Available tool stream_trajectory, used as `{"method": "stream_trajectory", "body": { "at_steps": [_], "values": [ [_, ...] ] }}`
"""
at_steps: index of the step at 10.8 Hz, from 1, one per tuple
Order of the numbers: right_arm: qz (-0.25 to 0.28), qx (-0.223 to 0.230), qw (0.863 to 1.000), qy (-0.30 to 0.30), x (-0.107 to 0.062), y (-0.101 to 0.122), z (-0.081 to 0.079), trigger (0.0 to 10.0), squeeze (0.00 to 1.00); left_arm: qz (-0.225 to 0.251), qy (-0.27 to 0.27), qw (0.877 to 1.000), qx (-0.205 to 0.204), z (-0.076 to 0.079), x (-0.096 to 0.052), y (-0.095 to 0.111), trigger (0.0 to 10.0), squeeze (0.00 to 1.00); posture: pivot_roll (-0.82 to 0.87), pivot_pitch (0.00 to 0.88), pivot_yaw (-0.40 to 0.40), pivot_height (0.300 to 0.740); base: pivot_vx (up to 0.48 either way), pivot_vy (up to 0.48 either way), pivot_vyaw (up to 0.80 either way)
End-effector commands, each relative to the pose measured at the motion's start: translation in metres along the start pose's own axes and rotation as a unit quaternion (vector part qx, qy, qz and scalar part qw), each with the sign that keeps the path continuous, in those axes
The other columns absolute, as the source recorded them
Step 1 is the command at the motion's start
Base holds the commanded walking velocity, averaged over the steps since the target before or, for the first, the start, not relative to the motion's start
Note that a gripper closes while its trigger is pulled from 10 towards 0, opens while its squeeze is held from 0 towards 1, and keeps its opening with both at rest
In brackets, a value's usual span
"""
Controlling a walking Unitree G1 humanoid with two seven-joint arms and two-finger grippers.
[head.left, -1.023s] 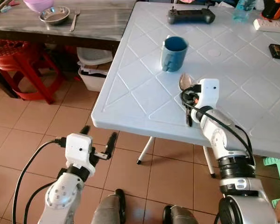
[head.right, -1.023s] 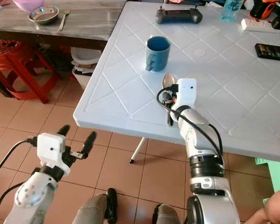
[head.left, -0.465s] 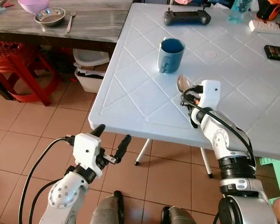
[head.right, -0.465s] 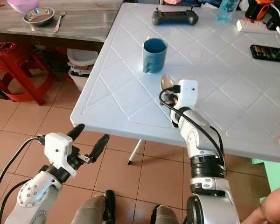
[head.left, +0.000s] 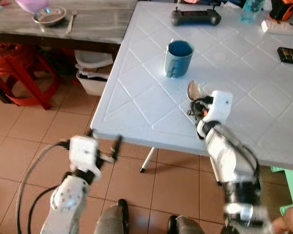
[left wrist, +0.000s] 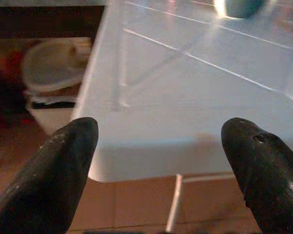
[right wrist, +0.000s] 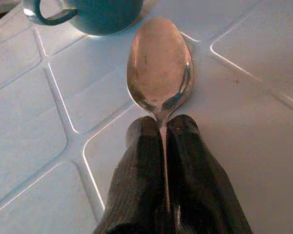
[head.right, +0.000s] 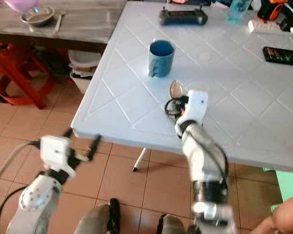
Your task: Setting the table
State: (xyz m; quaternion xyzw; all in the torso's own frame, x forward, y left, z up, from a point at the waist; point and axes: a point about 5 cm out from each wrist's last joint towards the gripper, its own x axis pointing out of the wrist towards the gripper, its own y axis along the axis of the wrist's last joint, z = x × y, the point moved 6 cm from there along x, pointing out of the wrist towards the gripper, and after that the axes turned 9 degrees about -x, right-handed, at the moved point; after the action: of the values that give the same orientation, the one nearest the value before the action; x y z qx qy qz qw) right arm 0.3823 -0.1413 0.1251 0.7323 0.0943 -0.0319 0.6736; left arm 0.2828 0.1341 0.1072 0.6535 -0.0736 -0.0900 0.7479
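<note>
Terracotta floor tiles [head.left: 19,131]: nearest ground, under the robot and both tables.
Left gripper [head.left: 103,146]: held at about tabletop height, just short of the white table's near edge; its two black fingers [left wrist: 58,165] stand wide apart with nothing between them, and the wrist view looks past them at the table's corner.
White plastic table [head.left: 136,105]: diamond-patterned top, running from near the robot far back on the right.
Right gripper [right wrist: 161,141]: over the table near its front edge, fingers pressed together on the neck of the spoon, just below the bowl.
Spoon [right wrist: 159,63]: metal, bowl facing up and pointing away toward the mug, low over the tabletop; whether it touches the surface cannot be told.
Blue mug [head.left: 178,57]: upright on the table just beyond the spoon's bowl, handle turned toward the robot.
Black remote [head.right: 282,54]: farther back at the table's right edge.
Black controller [head.left: 196,17]: lies across the far part of the table.
Power strip [head.right: 266,27]: white, far right corner.
Wooden table [head.left: 88,24]: to the left and beyond, holding a metal bowl [head.left: 49,15] with a fork [head.left: 70,22] just beside it.
Red stool [head.left: 17,66]: under the wooden table's left end.
White bin [head.left: 95,73]: on the floor between the two tables.
</note>
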Motion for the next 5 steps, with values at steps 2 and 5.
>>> {"method": "stream_trajectory", "body": {
  "at_steps": [2, 5],
  "values": [
    [-0.016, 0.027, 0.999, -0.016, -0.007, -0.017, 0.000, 0.0, 0.00, 0.001, 0.048, 0.998, 0.032, -0.016, 0.000, -0.003, 10.0, 0.00, 0.07, 0.163, 0.015, 0.740, 0.000, 0.480, 0.00],
    [0.023, 0.029, 0.999, -0.018, -0.005, -0.001, -0.004, 0.0, 0.00, 0.009, 0.073, 0.997, 0.031, -0.021, 0.010, -0.005, 10.0, 0.00, 0.05, 0.131, 0.024, 0.740, 0.000, 0.480, 0.00]
  ]
}}
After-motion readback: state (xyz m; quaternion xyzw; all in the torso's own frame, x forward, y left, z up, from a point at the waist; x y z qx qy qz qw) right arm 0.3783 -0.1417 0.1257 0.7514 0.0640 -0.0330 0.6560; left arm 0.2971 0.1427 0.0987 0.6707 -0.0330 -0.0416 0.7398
